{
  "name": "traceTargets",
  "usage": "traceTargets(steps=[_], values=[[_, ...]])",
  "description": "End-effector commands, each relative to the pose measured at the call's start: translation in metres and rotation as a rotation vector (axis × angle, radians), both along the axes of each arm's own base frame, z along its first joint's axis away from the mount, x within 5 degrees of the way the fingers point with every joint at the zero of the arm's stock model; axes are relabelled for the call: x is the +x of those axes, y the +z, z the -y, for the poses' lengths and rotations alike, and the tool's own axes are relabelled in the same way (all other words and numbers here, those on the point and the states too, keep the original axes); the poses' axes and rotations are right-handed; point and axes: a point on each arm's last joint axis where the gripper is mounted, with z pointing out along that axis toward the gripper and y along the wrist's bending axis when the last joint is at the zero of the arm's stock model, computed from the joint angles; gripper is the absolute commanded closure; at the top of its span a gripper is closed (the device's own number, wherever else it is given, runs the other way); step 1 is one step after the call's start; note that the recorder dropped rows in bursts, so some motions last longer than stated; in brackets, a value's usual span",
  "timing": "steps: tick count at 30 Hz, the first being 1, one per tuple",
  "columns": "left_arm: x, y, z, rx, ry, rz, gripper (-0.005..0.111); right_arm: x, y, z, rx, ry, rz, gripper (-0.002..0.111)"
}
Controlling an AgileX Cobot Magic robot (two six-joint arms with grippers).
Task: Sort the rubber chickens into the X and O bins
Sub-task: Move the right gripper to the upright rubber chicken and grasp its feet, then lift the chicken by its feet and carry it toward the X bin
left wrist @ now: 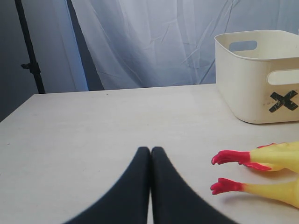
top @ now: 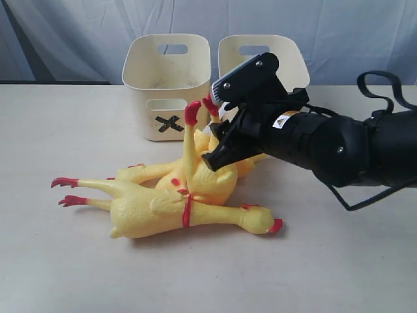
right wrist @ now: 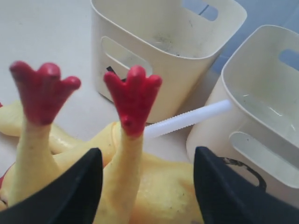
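Nearest you in the exterior view, the front rubber chicken (top: 150,212) lies on its side on the tabletop (top: 58,274). Its red feet point left and its head points right. Behind it is the upturned rubber chicken (top: 212,182), with both legs raised and its red feet up in front of the X bin (top: 140,98). Behind these two a further yellow leg (top: 146,173) runs leftward; its body is hidden from you.

Your right gripper (right wrist: 147,186) is down over the upturned rubber chicken (right wrist: 161,191). Its black fingers (right wrist: 70,191) stand apart on either side of one raised leg, and the other rises just beside the near finger. You cannot tell whether the pads press the rubber. A white ribbed strip (right wrist: 187,119) crosses between the raised foot and the O bin (right wrist: 205,126), whose black mark shows only in part behind a finger.

The two bins stand side by side, touching or nearly so, at the far edge, before a pale curtain (top: 78,32). Your right arm blocks the exterior view of the O bin (top: 296,62).

Your left gripper (left wrist: 150,154) sits well above bare tabletop. Its fingers are pressed together with nothing between them, and the front rubber chicken's feet (left wrist: 229,157) lie near them.
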Motion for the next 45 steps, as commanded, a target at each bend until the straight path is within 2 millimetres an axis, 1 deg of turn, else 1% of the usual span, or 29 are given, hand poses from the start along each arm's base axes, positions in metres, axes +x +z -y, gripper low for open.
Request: traceTargets(steps=[1,6,10,14,17,18,19,21,22,24,33,45], values=[[0.0,0.0,0.0,-0.005,0.001,0.012,0.106,0.005,-0.003,-0.002,0.03,-0.026,0.014,0.053],[0.0,0.0,0.0,-0.005,0.001,0.012,0.106,0.01,0.0,-0.007,0.081,-0.042,-0.006,0.053],[0.0,0.0,0.0,-0.005,0.001,0.012,0.106,0.018,0.003,-0.015,0.101,-0.044,0.002,0.053],[0.0,0.0,0.0,-0.005,0.001,0.012,0.106,0.023,-0.007,-0.018,0.096,-0.054,-0.022,0.053],[0.0,0.0,0.0,-0.005,0.001,0.012,0.106,0.023,-0.007,-0.018,0.098,-0.056,-0.02,0.053],[0.0,0.0,0.0,-0.005,0.001,0.012,0.106,0.023,-0.007,-0.018,0.098,-0.056,-0.02,0.055],[0.0,0.0,0.0,-0.005,0.001,0.012,0.106,0.023,-0.007,-0.018,0.098,-0.056,-0.02,0.061],[0.0,0.0,0.0,-0.005,0.001,0.012,0.106,0.023,-0.007,-0.018,0.098,-0.056,-0.02,0.081],[0.0,0.0,0.0,-0.005,0.001,0.012,0.106,0.023,-0.007,-0.018,0.098,-0.056,-0.02,0.094],[0.0,0.0,0.0,-0.005,0.001,0.012,0.106,0.023,-0.007,-0.018,0.098,-0.056,-0.02,0.108],[0.0,0.0,0.0,-0.005,0.001,0.012,0.106,0.023,-0.006,-0.018,0.103,-0.059,-0.021,0.109],[0.0,0.0,0.0,-0.005,0.001,0.012,0.106,0.012,0.027,-0.012,0.152,-0.033,0.003,0.109]])
